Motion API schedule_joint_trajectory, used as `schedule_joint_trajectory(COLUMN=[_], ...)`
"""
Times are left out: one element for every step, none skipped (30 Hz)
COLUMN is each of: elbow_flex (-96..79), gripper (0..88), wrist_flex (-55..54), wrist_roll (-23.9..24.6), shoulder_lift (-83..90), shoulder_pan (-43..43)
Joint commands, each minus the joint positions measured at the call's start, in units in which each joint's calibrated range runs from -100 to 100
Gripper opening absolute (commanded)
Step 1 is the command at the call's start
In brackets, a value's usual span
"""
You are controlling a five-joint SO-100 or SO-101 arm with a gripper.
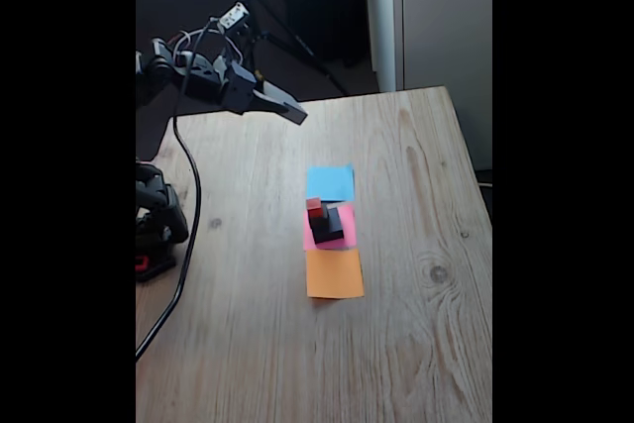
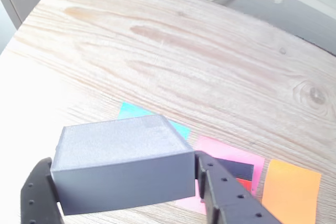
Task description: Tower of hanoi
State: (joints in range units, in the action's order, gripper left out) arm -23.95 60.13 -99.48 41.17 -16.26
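Note:
A wide flat grey block (image 2: pixel 121 163) is clamped between my gripper's (image 2: pixel 123 162) black fingers (image 2: pixel 226 192), held in the air above the table. In the fixed view the gripper (image 1: pixel 285 108) hangs high over the table's far left, well away from the papers. On the pink paper square (image 1: pixel 344 217) sits a black block (image 1: pixel 327 225) with a small red cube (image 1: pixel 315 208) at its far-left corner; whether the cube is on it or beside it is unclear. The wrist view shows the black block (image 2: pixel 239 170) and red cube (image 2: pixel 244 183) partly hidden behind my right finger.
A blue paper square (image 1: pixel 330 183) and an orange one (image 1: pixel 334 273) flank the pink one in a row on the wooden table (image 1: pixel 416 344). The arm's base (image 1: pixel 157 225) and a black cable (image 1: pixel 188 245) stand at the left edge. A tripod is behind the table.

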Motion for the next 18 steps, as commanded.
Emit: schedule_joint_trajectory(elbow_flex=[-12.3, -15.5, -18.4, -21.1, -23.5, -25.0, -27.0, -28.5, -30.7, -32.3, -33.5, -34.6, -35.5, -36.2, -36.9, -36.9, -37.3, -38.0], gripper=[21.7, 21.8, 21.9, 21.9, 22.0, 22.1, 22.2, 22.3, 22.5, 22.5, 22.7, 22.7, 22.7, 22.8, 22.8, 22.9, 23.1, 23.1], wrist_flex=[-11.0, -14.5, -17.5, -20.9, -24.2, -26.3, -29.2, -31.9, -35.9, -39.1, -42.0, -44.7, -46.8, -49.1, -51.3, -52.4, -54.6, -57.3], wrist_roll=[-0.5, -0.5, -0.5, -0.5, -0.5, -0.5, -0.5, -0.5, -0.5, -0.5, -0.5, -0.5, -0.5, -0.5, -0.5, -0.5, -0.5, -0.5], shoulder_lift=[2.8, 2.7, 2.5, 2.2, 1.7, 1.1, 0.5, 0.0, -0.7, -1.4, -2.3, -3.1, -3.9, -4.8, -5.9, -7.1, -8.4, -9.8], shoulder_pan=[-1.4, -1.7, -1.9, -2.2, -2.5, -2.7, -2.9, -3.1, -3.3, -3.3, -3.5, -3.7, -3.8, -3.8, -3.8, -3.8, -3.7, -3.6])
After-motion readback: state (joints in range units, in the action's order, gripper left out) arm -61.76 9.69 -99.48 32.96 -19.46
